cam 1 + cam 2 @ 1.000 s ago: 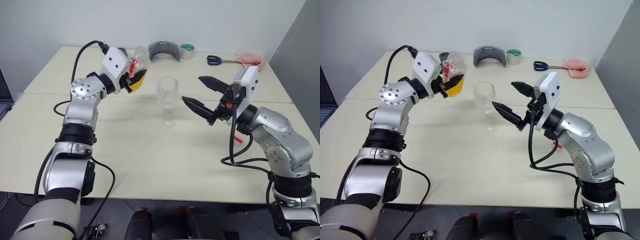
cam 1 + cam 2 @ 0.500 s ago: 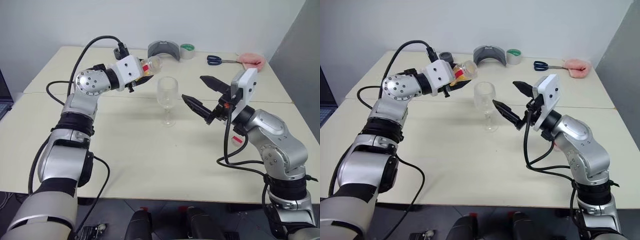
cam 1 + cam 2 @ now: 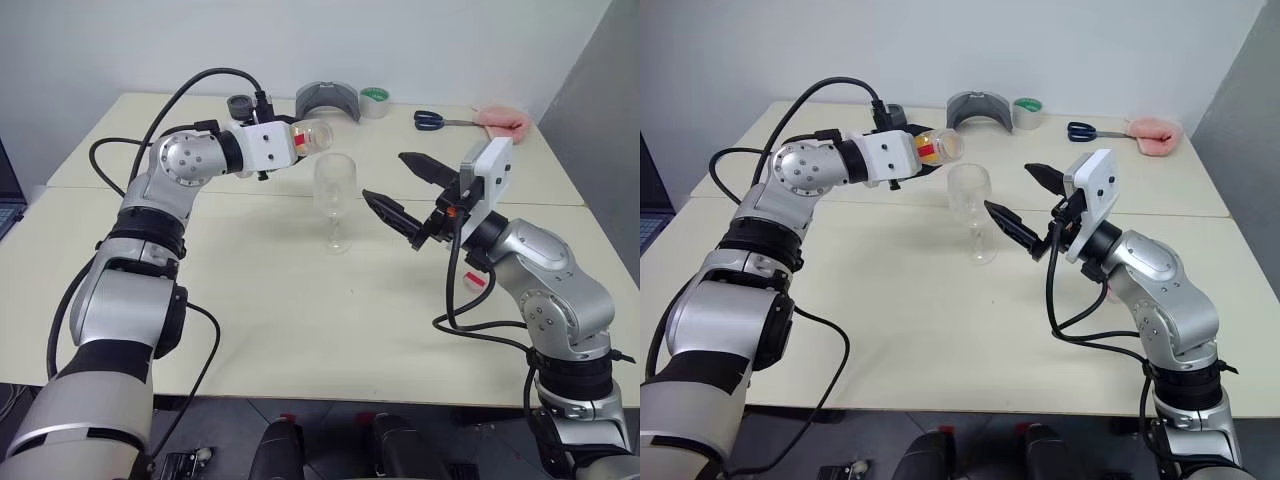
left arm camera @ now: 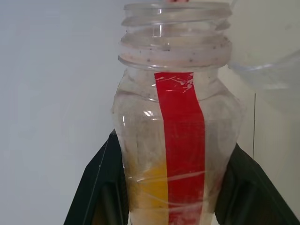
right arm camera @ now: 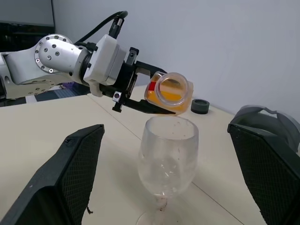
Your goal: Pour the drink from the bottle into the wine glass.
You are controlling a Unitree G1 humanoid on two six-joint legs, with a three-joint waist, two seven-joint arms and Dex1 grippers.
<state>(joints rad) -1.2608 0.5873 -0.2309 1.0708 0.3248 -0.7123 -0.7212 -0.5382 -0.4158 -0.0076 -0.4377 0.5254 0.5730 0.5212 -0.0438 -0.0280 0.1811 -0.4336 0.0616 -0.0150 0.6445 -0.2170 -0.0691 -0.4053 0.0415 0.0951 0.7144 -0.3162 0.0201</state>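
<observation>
Bottle clamped in left pincer, tipped nearly level above the bench, open mouth aimed toward the rim of the wine glass and just beside it. Orange-yellow drink pooled along the bottle's lower side, short of the mouth. Wine glass upright on the bench, bowl holding no drink. Right pincer spread wide, just beside the glass, gripping nothing.

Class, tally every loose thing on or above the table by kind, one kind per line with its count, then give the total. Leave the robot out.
Bottle: 1
Wine glass: 1
Tape roll: 1
Scissors: 1
Pink cloth: 1
Grey curved holder: 1
Dark cap: 1
Clear lid: 1
Total: 8
</observation>
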